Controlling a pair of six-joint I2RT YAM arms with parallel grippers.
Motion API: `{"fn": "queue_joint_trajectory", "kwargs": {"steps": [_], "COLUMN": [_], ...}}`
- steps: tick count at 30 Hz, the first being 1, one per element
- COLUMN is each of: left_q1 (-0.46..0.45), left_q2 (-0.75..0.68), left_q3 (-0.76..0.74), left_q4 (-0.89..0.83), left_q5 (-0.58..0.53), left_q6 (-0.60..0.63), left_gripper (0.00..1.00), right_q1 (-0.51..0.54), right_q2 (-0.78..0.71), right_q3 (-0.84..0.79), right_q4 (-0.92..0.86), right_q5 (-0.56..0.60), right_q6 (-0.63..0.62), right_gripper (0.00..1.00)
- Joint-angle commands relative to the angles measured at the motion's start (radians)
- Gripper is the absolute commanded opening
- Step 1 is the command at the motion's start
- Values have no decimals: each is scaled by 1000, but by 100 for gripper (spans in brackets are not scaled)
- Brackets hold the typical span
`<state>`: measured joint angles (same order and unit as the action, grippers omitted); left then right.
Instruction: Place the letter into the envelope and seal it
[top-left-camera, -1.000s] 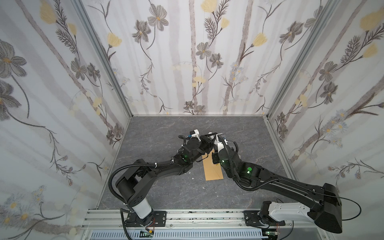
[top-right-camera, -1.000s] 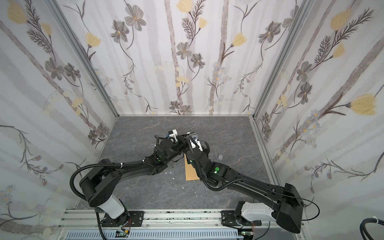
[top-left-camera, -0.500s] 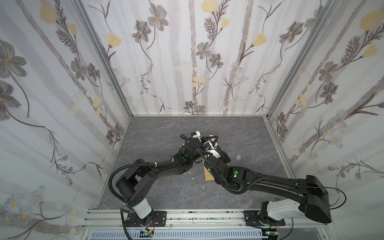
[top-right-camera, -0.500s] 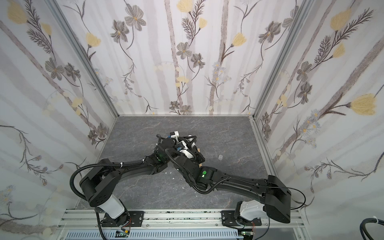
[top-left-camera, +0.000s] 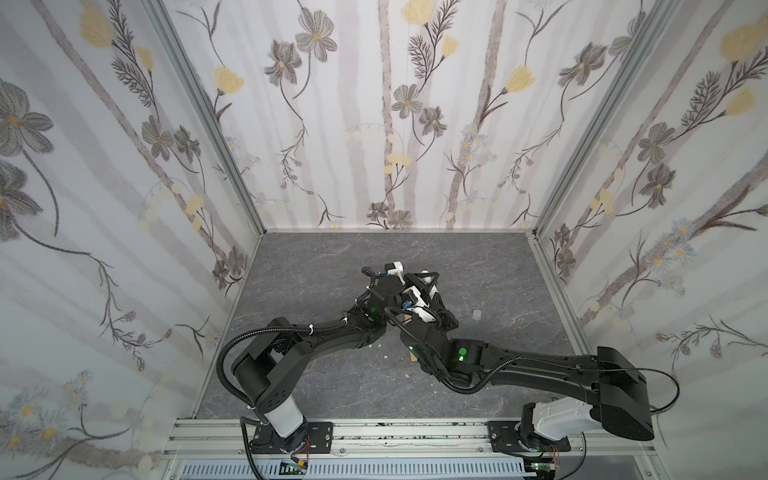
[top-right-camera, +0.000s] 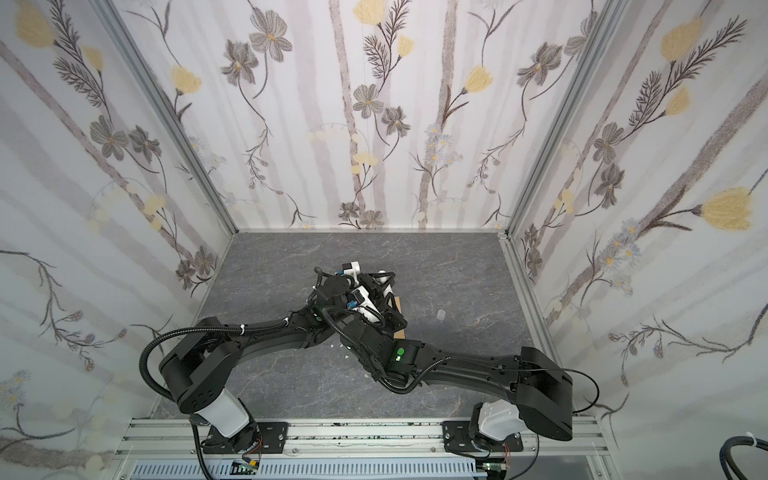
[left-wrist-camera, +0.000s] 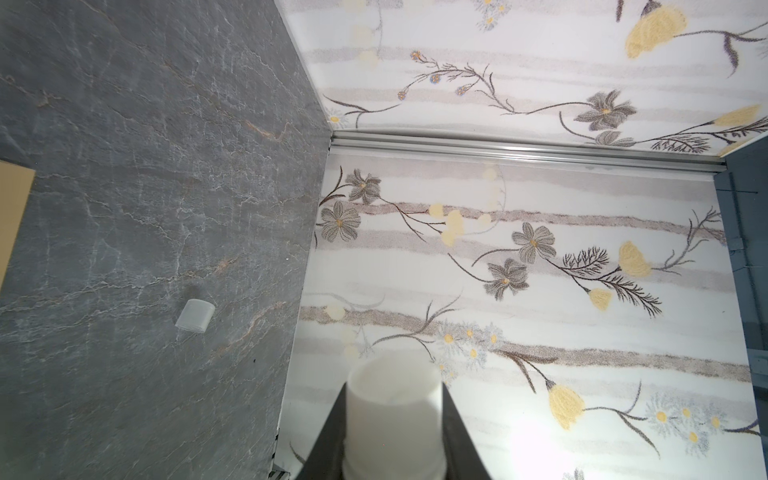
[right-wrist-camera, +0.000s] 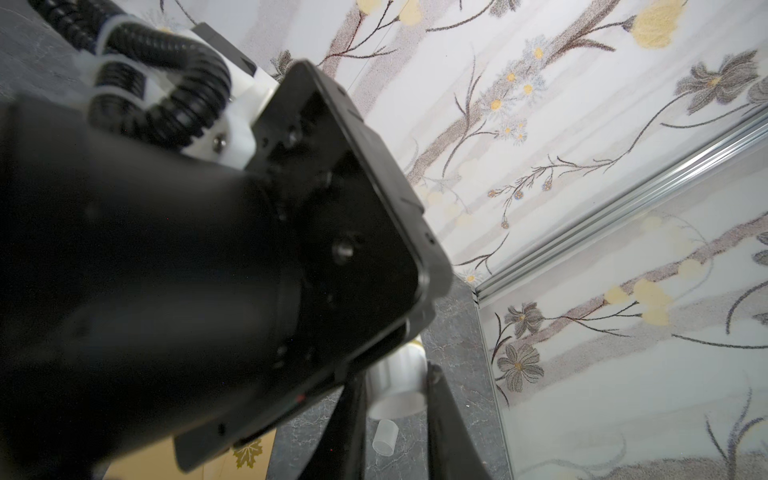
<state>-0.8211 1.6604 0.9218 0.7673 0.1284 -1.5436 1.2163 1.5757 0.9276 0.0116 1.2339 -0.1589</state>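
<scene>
Left pincer (left-wrist-camera: 393, 401) pinches a white tube (left-wrist-camera: 394, 419); right pincer (right-wrist-camera: 395, 376) grips the tube too. Envelope (top-right-camera: 398, 301) lies flat mid-frame in both top views, mostly hidden under both wrists. Small cap (top-left-camera: 477, 314) sits right of it.

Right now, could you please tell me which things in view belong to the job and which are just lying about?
In use: kraft envelope, mostly under the arms; white tube, gripped by left claw and right claw.
Lying about: translucent cap; white specks on the table.
</scene>
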Motion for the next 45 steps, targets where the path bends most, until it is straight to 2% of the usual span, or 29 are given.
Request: {"fn": "queue_joint_trajectory", "kwargs": {"steps": [1, 3, 4, 7, 14, 22, 26, 33, 37, 45], "left_q1": [-7, -7, -6, 3, 28, 35, 33, 15, 0, -20], "left_q2": [-7, -12, -16, -21, -28, -40, -42, -31, -23, -12], "left_q3": [19, 15, 12, 8, 23, 11, 14, 16, 18, 16], "left_q4": [133, 133, 133, 134, 134, 135, 134, 139, 143, 152], "left_q5": [25, 15, 9, -10, -45, -90, -106, -142, -161, -204], "left_q6": [-29, -29, -26, -23, 10, 26, 39, 46, 48, 48], "left_gripper": [0, 0, 0, 0, 0, 0, 0, 0, 0, 0], "right_q1": [2, 3, 2, 3, -35, -233, -297, -361, -380, -386], "right_q2": [10, -9, -25, -83, -279, -539, -586, -542, -485, -393], "right_q3": [-2, 2, 2, 0, -86, -309, -381, -446, -450, -422], "right_q4": [-32, -33, -33, -41, -10, 199, 327, 558, 632, 720], "right_q5": [-125, -179, -209, -309, -554, -872, -930, -983, -997, -1016], "right_q6": [-20, 29, 59, 170, 456, 749, 861, 1047, 1110, 1155], "right_gripper": [19, 36, 41, 48, 53, 55, 58, 65, 64, 54]}}
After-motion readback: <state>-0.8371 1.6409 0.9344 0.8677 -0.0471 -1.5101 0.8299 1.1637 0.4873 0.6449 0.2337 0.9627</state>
